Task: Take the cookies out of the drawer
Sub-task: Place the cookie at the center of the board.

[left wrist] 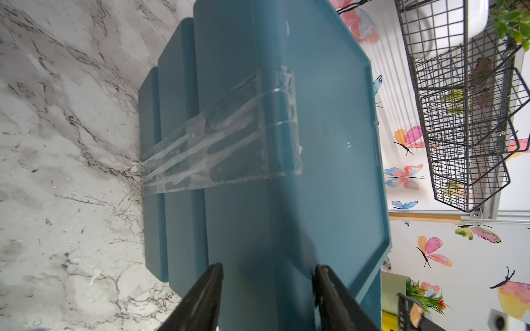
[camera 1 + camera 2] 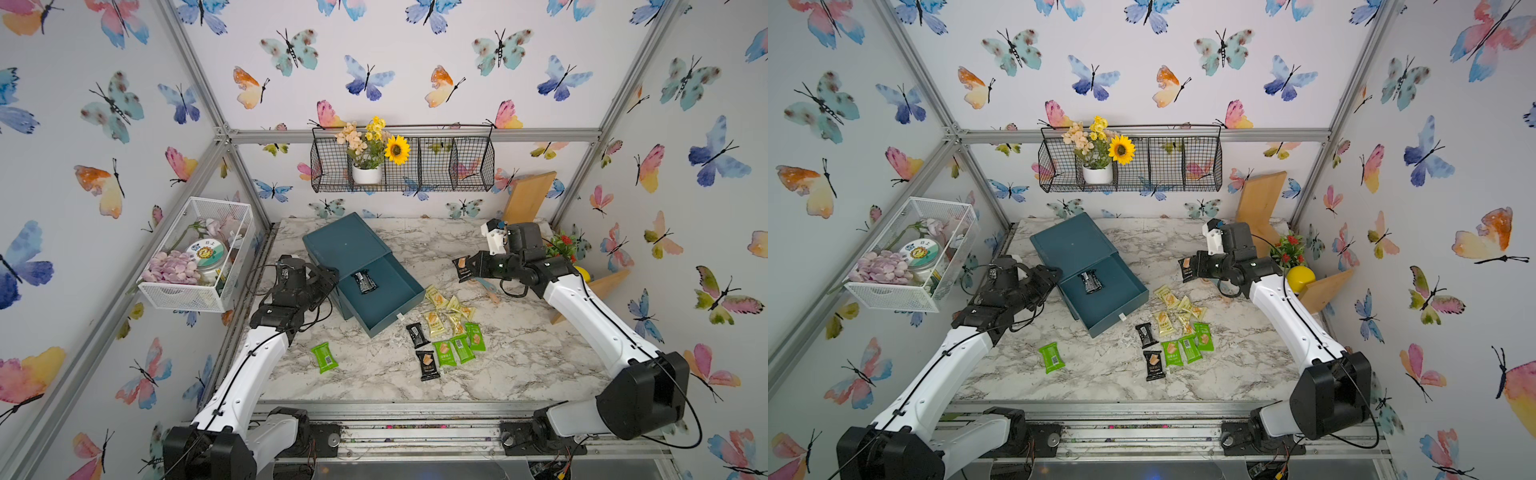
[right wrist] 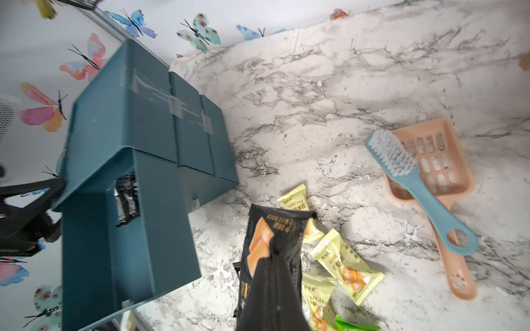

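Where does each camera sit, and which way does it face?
Top views: high above the bases, looking down on the table; both arms show.
Left wrist: on the left arm, facing the teal cabinet; the left gripper shows.
Right wrist: on the right arm, looking past the right gripper and its black packet at the open drawer.
Shared: every view shows the cabinet.

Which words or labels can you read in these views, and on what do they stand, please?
"DRYCAKE": pale yellow packet; the Chinese characters beneath it are unclear.
"DRYCAKE": second yellow packet.
Held black packet: gold print blurred.
Green packets, jar lid: too small to read.
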Robot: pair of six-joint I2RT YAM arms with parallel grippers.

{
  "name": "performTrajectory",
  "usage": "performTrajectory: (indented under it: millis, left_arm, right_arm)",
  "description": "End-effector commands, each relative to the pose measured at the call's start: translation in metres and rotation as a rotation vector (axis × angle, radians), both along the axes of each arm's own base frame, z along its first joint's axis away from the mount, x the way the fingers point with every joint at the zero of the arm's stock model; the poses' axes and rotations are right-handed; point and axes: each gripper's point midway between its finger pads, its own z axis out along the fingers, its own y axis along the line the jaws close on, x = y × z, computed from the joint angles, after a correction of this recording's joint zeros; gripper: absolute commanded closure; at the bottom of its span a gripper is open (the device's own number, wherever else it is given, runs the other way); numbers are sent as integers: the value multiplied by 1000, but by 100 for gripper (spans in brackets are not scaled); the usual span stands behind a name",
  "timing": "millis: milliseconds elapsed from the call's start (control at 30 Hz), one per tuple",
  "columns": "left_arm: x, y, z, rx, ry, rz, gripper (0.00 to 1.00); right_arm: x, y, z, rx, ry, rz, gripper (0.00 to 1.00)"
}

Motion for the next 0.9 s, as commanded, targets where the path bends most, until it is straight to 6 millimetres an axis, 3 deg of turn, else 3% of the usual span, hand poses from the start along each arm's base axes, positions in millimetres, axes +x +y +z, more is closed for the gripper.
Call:
performTrajectory:
  millis: [0,300,600,867]
  left_arm:
    - [-7,0,-19,23,68,-25,45]
    - [-7,-1,-21,24,73,-28,45]
    - [-8,0,-24,34,81,-30,45]
    - [-7,-1,-26,33,86,-34,44]
  right_arm:
    - [9,9,-28,1,17,79,97]
    - [46,13,-102,-56,86,104,97]
    - [65,17,-143,-56,100,77,97]
    - [65,11,-165,-103,126,77,95]
